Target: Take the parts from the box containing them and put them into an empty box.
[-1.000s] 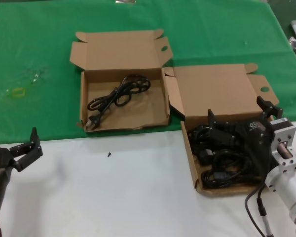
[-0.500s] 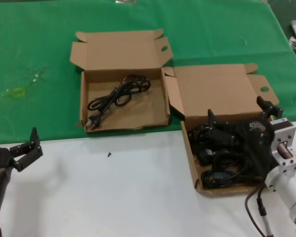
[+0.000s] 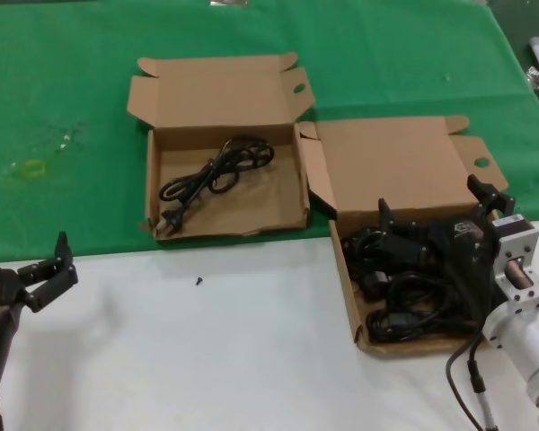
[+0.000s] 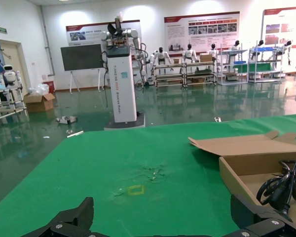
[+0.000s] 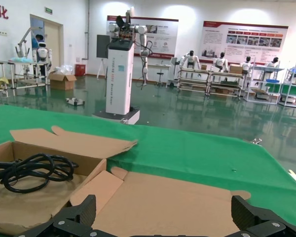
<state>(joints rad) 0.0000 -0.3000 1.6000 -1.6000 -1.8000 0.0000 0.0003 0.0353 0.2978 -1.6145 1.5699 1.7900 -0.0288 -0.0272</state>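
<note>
The right gripper, jaws spread, is hovering over coiled black power cords in the brown cardboard box at the desk's right edge, seemingly to grasp one; the left gripper, also spread, is idling.

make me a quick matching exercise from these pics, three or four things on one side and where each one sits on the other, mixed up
Things:
1. left gripper
2. right gripper
3. single coiled cord
4. small dark speck

Places:
A. alone in the far box
B. on the white surface in front of the far box
C. over the cord pile in the near box
D. above the white surface, away from both boxes

Pairs: 1-D, 2-C, 3-A, 4-B
</note>
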